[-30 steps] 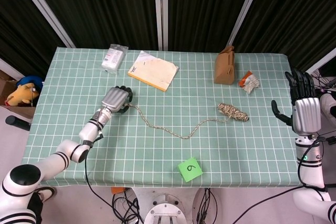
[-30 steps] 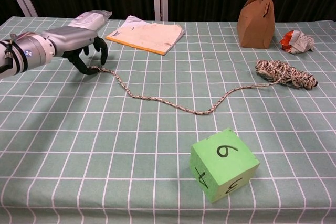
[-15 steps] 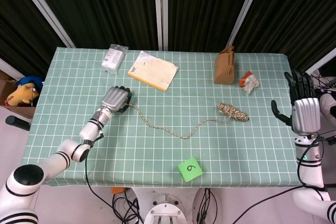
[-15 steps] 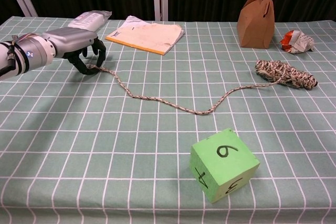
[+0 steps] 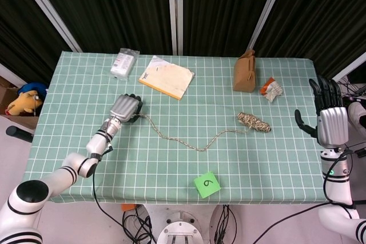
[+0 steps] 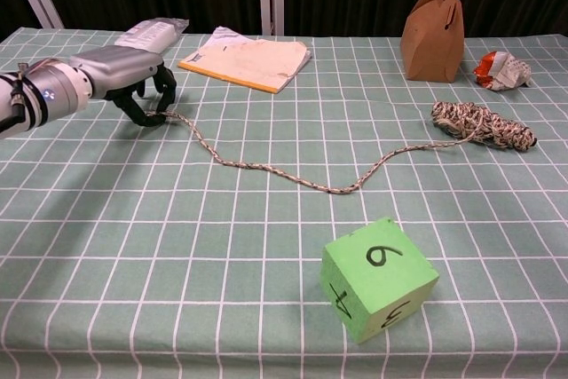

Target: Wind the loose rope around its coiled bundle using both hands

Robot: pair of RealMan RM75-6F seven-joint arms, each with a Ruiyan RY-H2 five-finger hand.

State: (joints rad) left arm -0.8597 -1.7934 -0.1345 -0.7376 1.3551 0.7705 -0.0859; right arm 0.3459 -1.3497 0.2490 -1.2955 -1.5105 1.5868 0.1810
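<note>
The coiled rope bundle [image 5: 254, 122] [image 6: 484, 125] lies on the right part of the green checked tablecloth. Its loose rope [image 5: 197, 147] [image 6: 293, 179] trails left across the cloth in a shallow curve. My left hand [image 5: 126, 108] [image 6: 115, 73] sits palm down over the rope's free end, with its dark fingers curled around that end at the cloth. My right hand [image 5: 327, 119] stands upright with its fingers spread, off the table's right edge and well to the right of the bundle. It holds nothing and shows only in the head view.
A green numbered cube [image 5: 207, 184] [image 6: 379, 278] sits near the front edge. At the back stand a brown paper bag [image 5: 245, 71] [image 6: 433, 18], a crumpled wrapper [image 5: 273, 88] [image 6: 501, 70], a yellow booklet [image 5: 166, 76] [image 6: 247, 58] and a plastic packet [image 5: 124, 62] [image 6: 151, 33].
My left hand's fingers have curled tighter around the rope's free end. The rope, the bundle and the right hand have barely moved.
</note>
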